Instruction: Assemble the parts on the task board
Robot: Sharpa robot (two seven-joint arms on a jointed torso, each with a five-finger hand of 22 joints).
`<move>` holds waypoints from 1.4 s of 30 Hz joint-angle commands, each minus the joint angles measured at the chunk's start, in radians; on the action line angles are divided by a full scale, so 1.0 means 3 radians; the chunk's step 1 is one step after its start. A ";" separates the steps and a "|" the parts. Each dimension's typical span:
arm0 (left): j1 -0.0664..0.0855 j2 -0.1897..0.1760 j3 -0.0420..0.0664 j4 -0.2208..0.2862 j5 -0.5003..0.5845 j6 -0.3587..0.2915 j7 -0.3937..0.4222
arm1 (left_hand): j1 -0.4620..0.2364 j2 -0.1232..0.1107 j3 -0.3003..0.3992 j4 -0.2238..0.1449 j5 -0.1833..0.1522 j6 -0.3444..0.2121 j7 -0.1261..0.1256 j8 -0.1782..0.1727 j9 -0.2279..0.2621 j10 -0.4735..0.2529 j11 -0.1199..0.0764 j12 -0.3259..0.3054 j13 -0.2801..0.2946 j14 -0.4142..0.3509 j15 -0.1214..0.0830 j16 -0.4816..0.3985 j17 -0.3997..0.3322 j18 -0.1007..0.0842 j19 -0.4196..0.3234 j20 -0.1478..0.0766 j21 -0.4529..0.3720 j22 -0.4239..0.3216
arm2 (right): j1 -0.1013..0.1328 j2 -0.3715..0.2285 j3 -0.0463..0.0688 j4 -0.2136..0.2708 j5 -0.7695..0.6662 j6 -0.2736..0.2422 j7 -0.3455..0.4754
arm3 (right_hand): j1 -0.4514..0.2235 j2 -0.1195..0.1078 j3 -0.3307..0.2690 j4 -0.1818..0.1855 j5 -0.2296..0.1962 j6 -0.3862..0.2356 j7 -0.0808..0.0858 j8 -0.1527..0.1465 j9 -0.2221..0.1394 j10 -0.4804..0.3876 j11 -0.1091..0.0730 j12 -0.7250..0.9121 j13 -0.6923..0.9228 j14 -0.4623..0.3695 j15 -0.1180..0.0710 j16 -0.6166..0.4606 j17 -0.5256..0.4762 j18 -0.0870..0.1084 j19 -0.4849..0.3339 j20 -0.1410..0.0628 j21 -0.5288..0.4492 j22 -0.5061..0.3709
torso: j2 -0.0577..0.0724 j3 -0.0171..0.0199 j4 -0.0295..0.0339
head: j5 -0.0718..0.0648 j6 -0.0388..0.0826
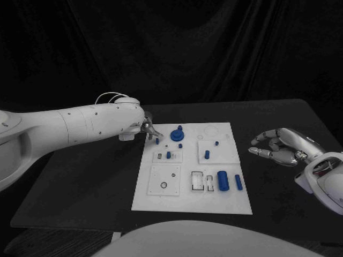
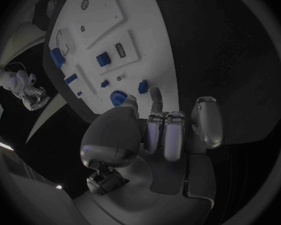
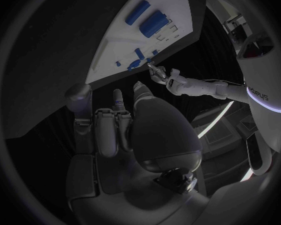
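I see the left hand (image 1: 148,129) at the far left corner of the task board (image 1: 165,198), fingertips by a small blue peg (image 1: 157,141); whether it pinches anything I cannot tell, the view being poor there. A blue round part (image 1: 178,133) lies close by. My right hand (image 1: 283,146) hangs off the board's right side, fingers loosely curled apart, holding nothing.
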 commanded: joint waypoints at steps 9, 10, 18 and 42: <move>-0.0030 0.0000 0.0003 -0.0031 -0.0009 0.0017 0.0090 | 0.0049 0.0000 0.0006 -0.0037 0.0033 0.0028 0.0009 -0.0021 -0.0013 0.0348 0.0026 0.0009 0.0872 0.0346 0.0031 0.0009 0.0877 0.0024 -0.0006 0.0022 -0.0017 0.0527 | -0.0012 -0.0006 0.0002 0.0001 -0.0007 -0.0037 0.0056 | 0.0048 0.0015 0.0016 -0.0008 0.0042 0.0027 0.0001 0.0008 -0.0006 0.0138 0.0002 -0.0001 0.0547 0.0202 -0.0003 -0.0007 0.0376 0.0002 0.0017 -0.0002 -0.0007 0.0359 | 0.0000 0.0004 -0.0006 | -0.0005 -0.0001; -0.0031 -0.0001 0.0003 -0.0030 -0.0009 0.0008 0.0099 | 0.0049 0.0000 0.0006 -0.0037 0.0033 0.0028 0.0009 -0.0021 -0.0013 0.0348 0.0026 0.0009 0.0872 0.0346 0.0031 0.0009 0.0877 0.0024 -0.0006 0.0022 -0.0017 0.0527 | -0.0012 -0.0006 0.0002 0.0001 -0.0007 -0.0038 0.0057 | 0.0048 0.0015 0.0016 -0.0008 0.0042 0.0027 0.0001 0.0008 -0.0006 0.0138 0.0002 -0.0001 0.0547 0.0202 -0.0003 -0.0007 0.0376 0.0002 0.0017 -0.0002 -0.0007 0.0359 | 0.0001 0.0004 -0.0006 | -0.0006 -0.0001; -0.0036 0.0018 0.0003 -0.0031 -0.0008 -0.0002 0.0137 | 0.0086 0.0006 0.0022 -0.0072 0.0064 0.0043 0.0006 -0.0035 -0.0027 0.0348 0.0024 0.0009 0.0872 0.0346 0.0031 0.0009 0.0877 0.0026 -0.0007 0.0023 -0.0023 0.0530 | -0.0012 0.0000 0.0002 -0.0007 -0.0007 -0.0028 0.0054 | 0.0050 0.0015 0.0017 -0.0008 0.0051 0.0030 0.0000 0.0009 -0.0007 0.0140 0.0003 0.0000 0.0548 0.0202 -0.0003 -0.0006 0.0376 0.0001 0.0018 -0.0002 -0.0007 0.0359 | 0.0000 0.0003 -0.0007 | -0.0007 -0.0001; -0.0077 0.0091 0.0004 -0.0084 -0.0008 0.0058 0.0100 | 0.0189 0.0038 0.0129 -0.0193 0.0226 0.0075 -0.0004 -0.0091 -0.0076 0.0348 0.0016 0.0009 0.0872 0.0346 0.0024 0.0009 0.0877 0.0028 -0.0010 0.0018 -0.0047 0.0540 | -0.0012 0.0003 0.0002 -0.0011 -0.0007 0.0002 0.0031 | 0.0051 0.0016 0.0017 -0.0008 0.0058 0.0030 0.0000 0.0009 -0.0008 0.0139 0.0003 -0.0002 0.0545 0.0202 -0.0003 -0.0007 0.0375 0.0001 0.0019 -0.0002 -0.0005 0.0360 | 0.0000 0.0001 -0.0004 | -0.0026 -0.0001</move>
